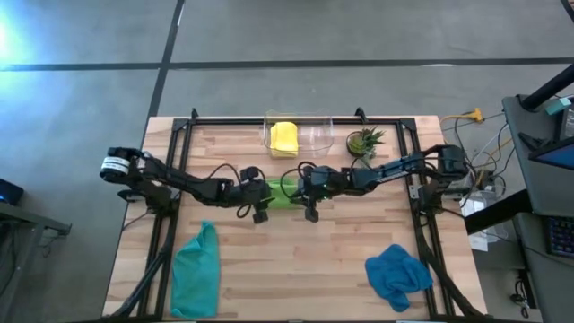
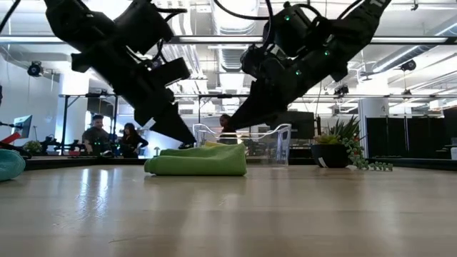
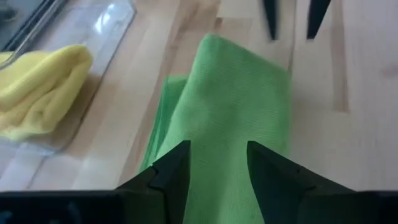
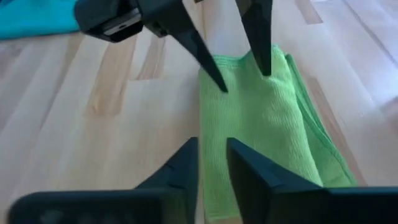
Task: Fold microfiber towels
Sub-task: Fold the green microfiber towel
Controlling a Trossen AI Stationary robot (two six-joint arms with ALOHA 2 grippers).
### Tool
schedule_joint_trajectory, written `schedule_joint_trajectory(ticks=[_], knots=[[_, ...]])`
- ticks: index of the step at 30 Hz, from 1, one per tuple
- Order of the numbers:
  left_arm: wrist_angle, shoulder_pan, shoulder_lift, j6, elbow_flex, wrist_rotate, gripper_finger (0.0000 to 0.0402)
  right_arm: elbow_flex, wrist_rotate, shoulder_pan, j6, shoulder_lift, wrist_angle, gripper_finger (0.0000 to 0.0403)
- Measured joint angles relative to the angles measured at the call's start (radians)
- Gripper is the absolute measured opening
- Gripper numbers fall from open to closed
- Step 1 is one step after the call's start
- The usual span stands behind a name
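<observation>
The lime green towel (image 1: 278, 191) lay folded into a narrow bundle on the wooden table (image 1: 305, 260), in front of the clear tray (image 1: 314, 135), and both arms met over it. The left gripper (image 3: 217, 163) hung over one end of the green towel with its two fingers parted by a modest gap and green cloth showing between them; they closed on nothing. The right gripper (image 4: 212, 163) hung over the opposite end with its fingers only a little apart, a narrower gap than the other, the cloth's edge lying under and between the tips, and nothing was pinched there either. Seen level across the table, the green towel (image 2: 197, 160) rested flat as a low, rounded mound, with both dark arms slanting down to it from above and their tips just over its top. The yellow towel (image 1: 283, 137) sat folded inside the clear tray, beyond the green towel. The small potted plant (image 1: 363, 142) stood just beside the tray, on the right arm's side. The teal towel (image 1: 196, 272) lay crumpled well apart from the green towel, toward the table's near edge on the left arm's side, and the blue towel (image 1: 396, 274) lay bunched well apart on the right arm's side, also toward the near edge
</observation>
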Motion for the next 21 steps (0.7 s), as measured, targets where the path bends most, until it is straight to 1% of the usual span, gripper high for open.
schedule_joint_trajectory(ticks=[4, 7, 10, 15, 17, 19, 21], knots=[[0.007, 0.001, 0.025, 0.016, 0.022, 0.043, 0.0141, 0.039, -0.003, -0.009, -0.024, 0.039, -0.01, 0.0133], [0.017, 0.005, 0.047, 0.04, 0.02, 0.047, 0.0141, 0.096, -0.002, -0.01, -0.043, 0.087, -0.089, 0.0168], [0.029, 0.017, 0.074, 0.041, 0.015, 0.049, 0.0141, 0.161, 0.001, -0.009, -0.073, 0.146, -0.196, 0.0192], [-0.006, 0.033, 0.096, 0.038, 0.008, 0.051, 0.0141, 0.281, 0.008, -0.029, -0.062, 0.228, -0.275, 0.021], [-0.003, 0.039, 0.096, 0.035, 0.006, 0.05, 0.0141, 0.309, 0.009, -0.041, -0.052, 0.243, -0.31, 0.0211], [-0.025, 0.045, 0.087, 0.034, 0.0, 0.047, 0.0141, 0.335, 0.011, -0.05, -0.052, 0.247, -0.306, 0.0211], [-0.033, 0.049, 0.083, 0.034, 0.003, 0.045, 0.0141, 0.338, 0.01, -0.057, -0.056, 0.24, -0.32, 0.0211]])
